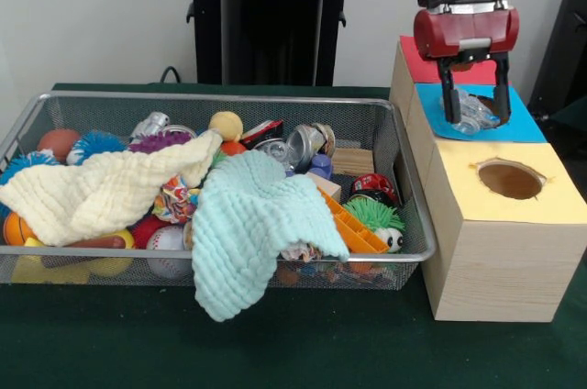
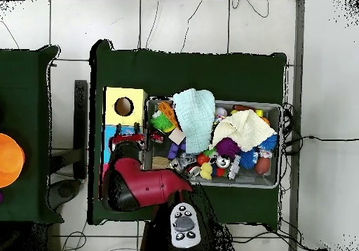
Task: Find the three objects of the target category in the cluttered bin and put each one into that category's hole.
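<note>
Nearest the camera, a pale mint muslin cloth (image 1: 248,233) spills over the front rim of the long silver wire-mesh basket (image 1: 408,196) and hangs down toward the dark green desk (image 1: 293,352). Beside it a cream muslin cloth (image 1: 101,192) is spread across the toys, so both cloths cover much of the clutter and anything under them cannot be made out. Between and around them show balls, spiky rubber toys, crushed silver cans (image 1: 298,144) and an orange plastic tray (image 1: 353,228).

Just beside the basket's end stands a row of pale wooden boxes (image 1: 500,265), each topped with a coloured panel: yellow with a round hole (image 1: 510,180) nearest, then blue (image 1: 527,123), then red. The red and black pincer (image 1: 475,112) hangs upright over the blue panel, its two dark fingers (image 1: 451,100) open around a small crushed clear plastic bottle (image 1: 473,114), lying low, at or just above the panel. That placement suggests the blue box is the bottles' target, with the pincer already open and the bottle at its opening, which shows partly behind the bottle. In the overhead view the arm covers that box. Other bottles likely lie among the clutter or under the cloths.
</note>
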`<state>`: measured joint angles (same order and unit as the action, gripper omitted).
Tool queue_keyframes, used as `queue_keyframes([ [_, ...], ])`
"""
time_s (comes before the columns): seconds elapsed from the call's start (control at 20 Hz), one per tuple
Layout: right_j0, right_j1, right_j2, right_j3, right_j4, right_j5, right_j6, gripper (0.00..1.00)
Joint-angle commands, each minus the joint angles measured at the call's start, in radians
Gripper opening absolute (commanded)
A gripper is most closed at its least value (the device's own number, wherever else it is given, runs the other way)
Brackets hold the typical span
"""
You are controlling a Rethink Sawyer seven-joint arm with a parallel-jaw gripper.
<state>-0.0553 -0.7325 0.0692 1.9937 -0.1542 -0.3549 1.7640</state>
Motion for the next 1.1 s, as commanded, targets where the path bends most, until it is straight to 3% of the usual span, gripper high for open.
queue_keyframes([
  [0.05,-0.003,0.079,-0.027,-0.045,-0.045,-0.097,0.123,1.00],
  [0.65,-0.019,0.105,-0.001,0.033,0.021,-0.007,0.207,1.00],
  [1.1,0.011,0.116,-0.008,0.058,0.062,-0.011,0.229,1.00],
])
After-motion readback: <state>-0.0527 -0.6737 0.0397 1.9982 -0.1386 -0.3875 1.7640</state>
